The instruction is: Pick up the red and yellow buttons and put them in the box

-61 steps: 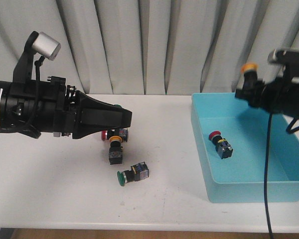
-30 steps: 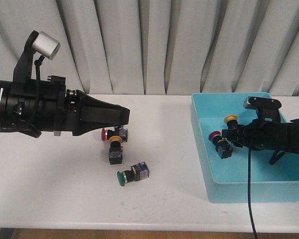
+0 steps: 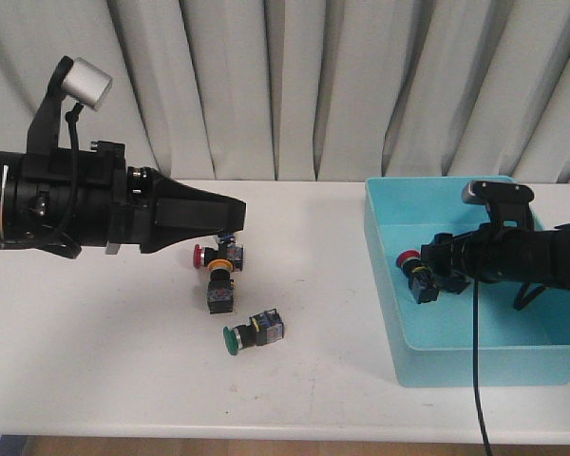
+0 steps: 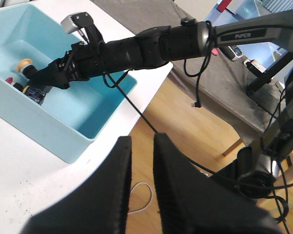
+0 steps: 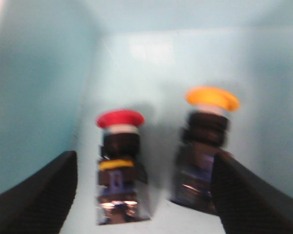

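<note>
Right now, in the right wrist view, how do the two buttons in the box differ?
The red button has a red cap; the yellow button has a yellow-orange one. The red button lies nearer the box's side wall, the yellow button farther off. Both have black bodies and lie between the right gripper's open jaws.

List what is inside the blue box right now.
Inside the box lie a red button and a yellow button, side by side, with the right gripper open around them. In the front view the gripper hides the yellow one.
</note>
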You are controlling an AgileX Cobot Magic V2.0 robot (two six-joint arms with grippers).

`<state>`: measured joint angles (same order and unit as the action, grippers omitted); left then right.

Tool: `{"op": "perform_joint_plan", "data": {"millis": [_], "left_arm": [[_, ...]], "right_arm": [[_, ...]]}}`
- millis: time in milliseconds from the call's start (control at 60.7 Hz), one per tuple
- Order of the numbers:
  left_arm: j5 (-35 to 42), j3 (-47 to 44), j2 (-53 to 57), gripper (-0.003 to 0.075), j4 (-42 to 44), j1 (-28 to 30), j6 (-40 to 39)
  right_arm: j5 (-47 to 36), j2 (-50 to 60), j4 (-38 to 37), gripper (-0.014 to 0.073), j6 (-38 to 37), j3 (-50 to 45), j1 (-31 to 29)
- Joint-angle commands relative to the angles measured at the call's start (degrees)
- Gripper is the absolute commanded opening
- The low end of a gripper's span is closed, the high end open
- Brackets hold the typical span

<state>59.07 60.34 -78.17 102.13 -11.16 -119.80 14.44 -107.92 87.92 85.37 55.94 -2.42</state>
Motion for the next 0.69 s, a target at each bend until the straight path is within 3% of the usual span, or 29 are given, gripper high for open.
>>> {"op": "perform_joint_plan", "data": {"millis": [0,115,214,280,445,527,675], "left_arm": [[-1.7,1.41,1.51,0.0107,0.34,-0.04,-0.19],[-4.72,1.41,1.51,0.0107,0.34,-0.04,-0.19],[-7.05,1.41,1.51,0.0107,0.34,0.01,-0.19],[-6.97,1.41,1.51,0.0107,0.34,0.66,-0.19],[-4.57,1.41,1.76,0.0107,0.34,3.34,1.88],[-3.88,1.22,2.51,0.009,0.34,4.57,3.78],[-8.27,-3.85,5.55,-0.0008,0.34,6.57,8.24]], "right_arm": [[4.94,6.93,0.17,0.0569,0.43,1.74,-0.34],[10.93,12.75,0.22,0.0533,0.37,1.74,-0.34],[19.18,19.56,0.75,0.0452,-0.02,1.74,-0.34],[24.77,24.35,0.75,0.0349,-0.02,1.74,-0.34],[31.15,37.7,-0.67,-0.0006,0.46,1.57,-0.34],[32.41,43.48,-1.72,-0.0012,0.03,1.41,-0.34],[31.26,54.28,-1.55,-0.0004,0.02,-4.63,-0.34]]}}
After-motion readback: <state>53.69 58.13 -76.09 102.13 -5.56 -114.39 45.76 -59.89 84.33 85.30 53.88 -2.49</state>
